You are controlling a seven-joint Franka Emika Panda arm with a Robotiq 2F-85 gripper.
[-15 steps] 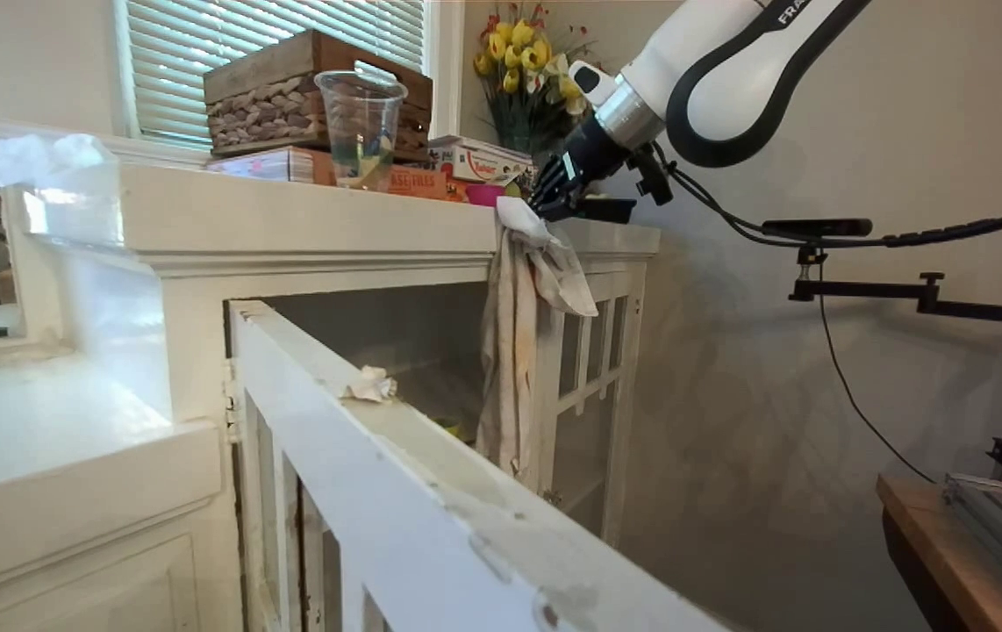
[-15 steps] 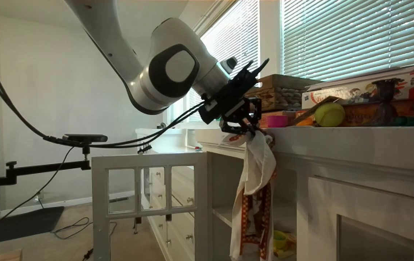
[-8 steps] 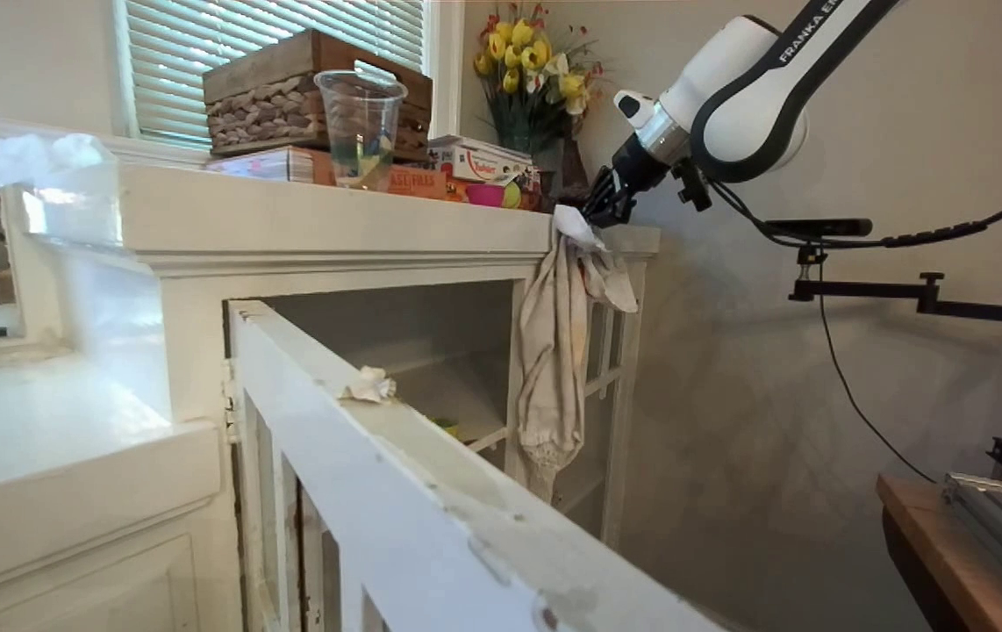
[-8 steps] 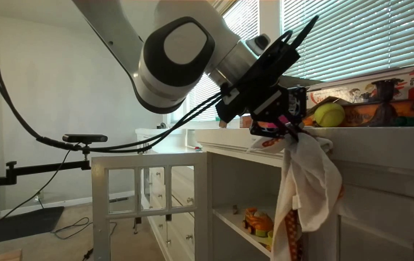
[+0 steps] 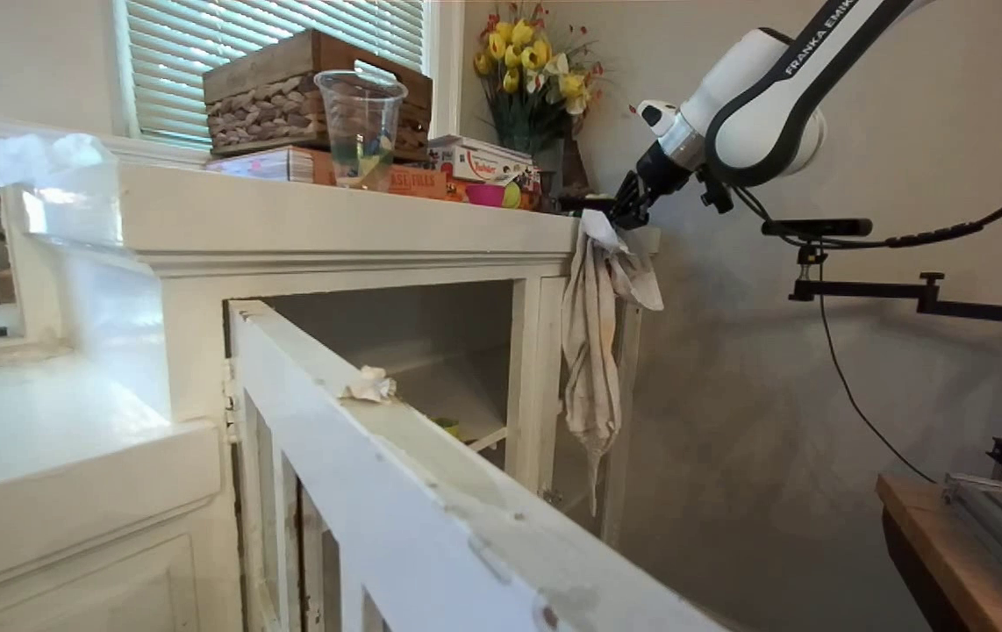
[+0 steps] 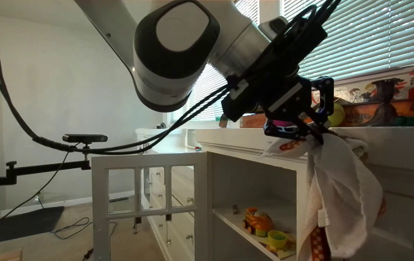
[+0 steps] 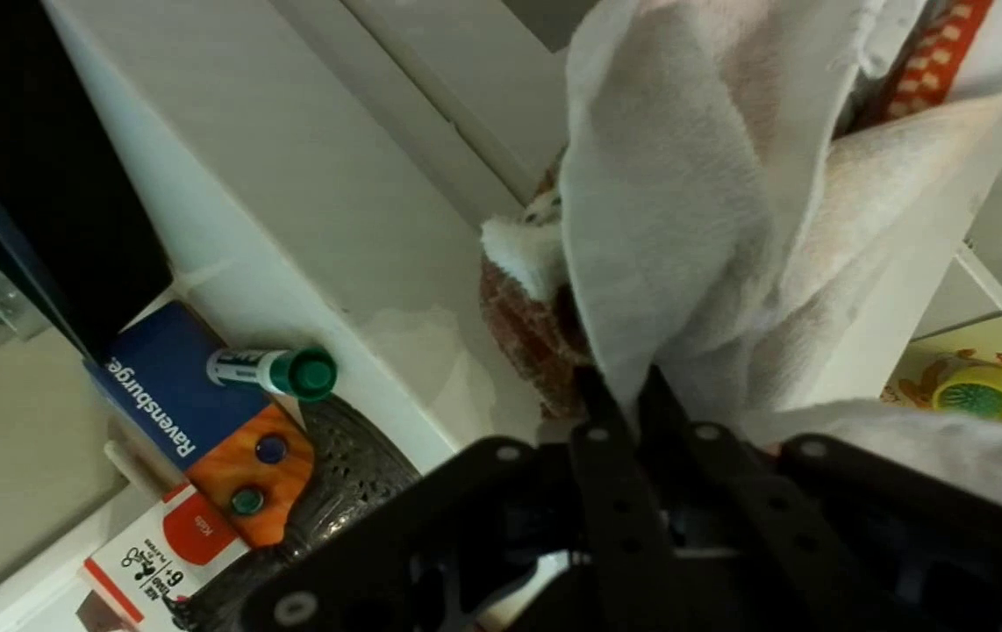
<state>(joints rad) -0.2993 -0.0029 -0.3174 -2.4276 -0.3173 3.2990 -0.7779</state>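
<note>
My gripper (image 7: 619,377) is shut on a white towel (image 7: 676,193) with an orange-red checked border. In both exterior views the gripper (image 5: 619,219) (image 6: 317,137) is at the front edge of the white cabinet top (image 5: 334,215). The towel (image 5: 593,351) (image 6: 344,195) hangs from the fingertips down the cabinet front, beside the open compartment. Its lower end is cut off in an exterior view. An orange toy truck (image 6: 257,221) and a yellow-green cup (image 6: 277,239) stand on the shelf inside.
The glazed cabinet door (image 5: 466,500) (image 6: 100,203) stands open. On the top are a wooden crate (image 5: 264,96), clear cup (image 5: 361,132), flowers (image 5: 518,61), tennis ball (image 6: 336,115), game boxes, dark metal stand (image 6: 384,98) and green marker (image 7: 273,370). A camera (image 6: 85,138) sits on a bracket.
My gripper has carried the towel to the right along the cabinet front in both exterior views. The towel has moved off the opening, so the toy truck and cup now show.
</note>
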